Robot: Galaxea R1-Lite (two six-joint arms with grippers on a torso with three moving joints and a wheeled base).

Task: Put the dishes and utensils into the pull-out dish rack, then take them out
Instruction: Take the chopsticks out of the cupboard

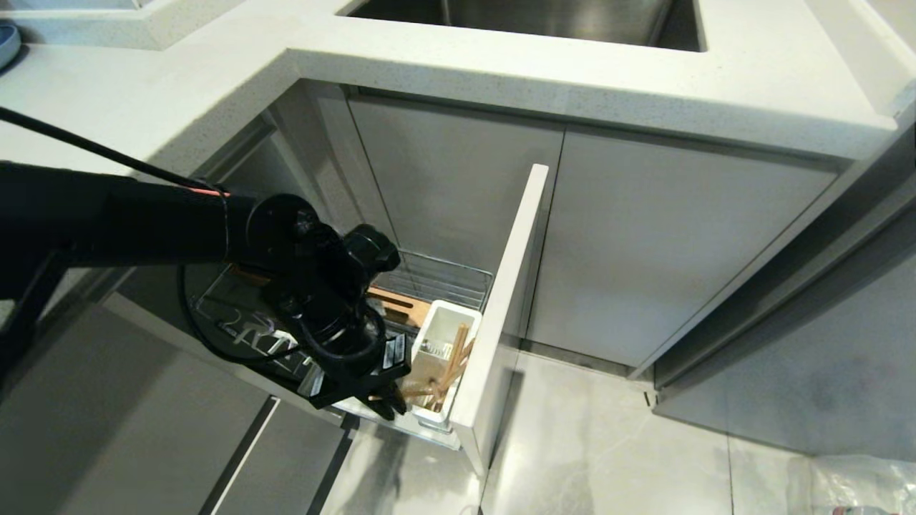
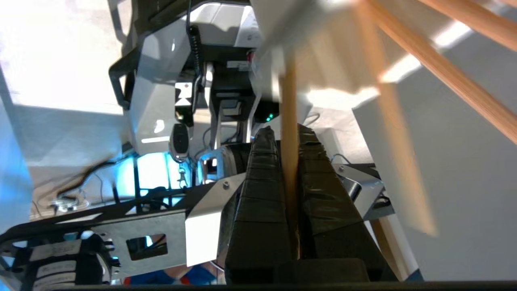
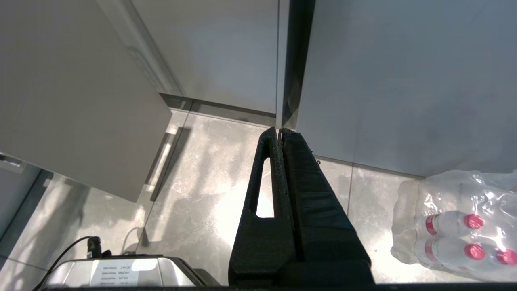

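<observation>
Low in the centre of the head frame, the pull-out dish rack stands drawn out from under the counter, its chrome wire basket fixed behind a pale cabinet front seen edge-on. At the rack's near end sits the white utensil cup, with light-wooden chopsticks leaning inside it at mixed angles and a bamboo strip just behind it. The left hand reaches in from the left of the frame to the cup's lower left side; in the left wrist view its fingers are pinched narrowly on one chopstick, while other sticks cross the upper right of that frame. The right hand hangs over the grey floor tiles with its fingers pressed together and holding nothing, a wrapped pack of bottles at lower right.
</observation>
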